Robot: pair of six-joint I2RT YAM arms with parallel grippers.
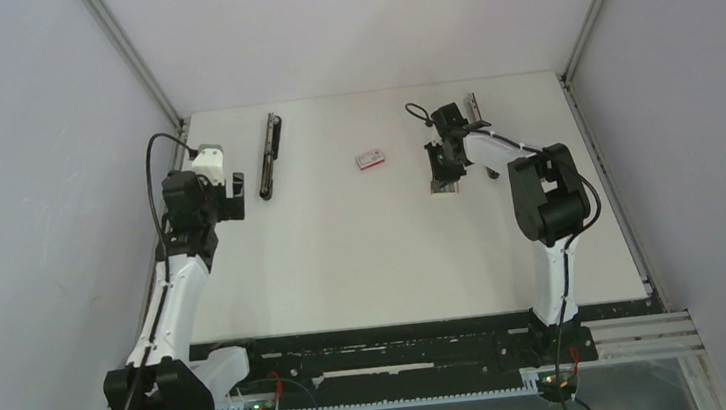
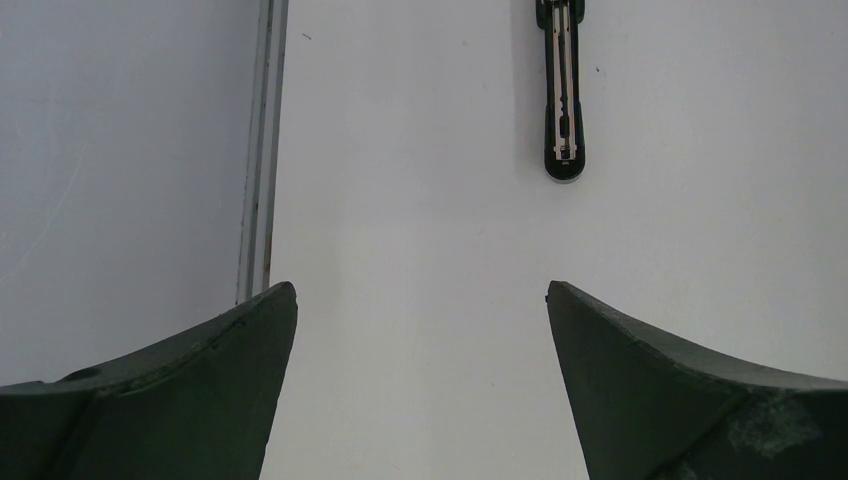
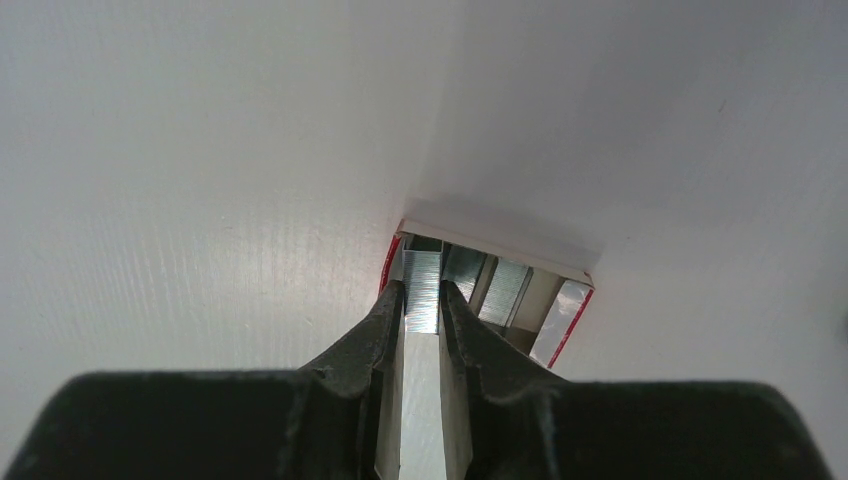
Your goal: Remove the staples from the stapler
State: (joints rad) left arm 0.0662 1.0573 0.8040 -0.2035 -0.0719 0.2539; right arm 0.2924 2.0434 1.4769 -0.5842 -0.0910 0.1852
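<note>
black fingers of the left gripper [image 2: 420, 290] stand wide apart with nothing between them, hanging over the white table [image 2: 400, 150] near its left edge. just ahead of them lies the stapler [image 2: 562, 95], opened flat, its metal rail facing up. whether any strip is left in that rail is too small to tell. further right, near the middle of the table, sits a small red-and-white box [image 1: 370, 159], well apart from both arms.

right of that, the right gripper [image 3: 422, 292] is drawn almost closed on the staples [image 3: 422, 268]. it pinches one narrow grey strip by its two long sides and holds it at the left end of an open red-edged tray [image 3: 500, 242]. more strips [image 3: 510, 290] lie side by side in that tray. beyond the right wrist a thin grey-and-dark bar [image 1: 472, 106] rests on the table, and i cannot tell what it is.

the strip looks very light and slick. it is probably stiff along its length but only weakly joined, so any bending or twisting would likely snap it. the best hold seems to be across the long sides near mid-length, squeezed gently and kept level.
</note>
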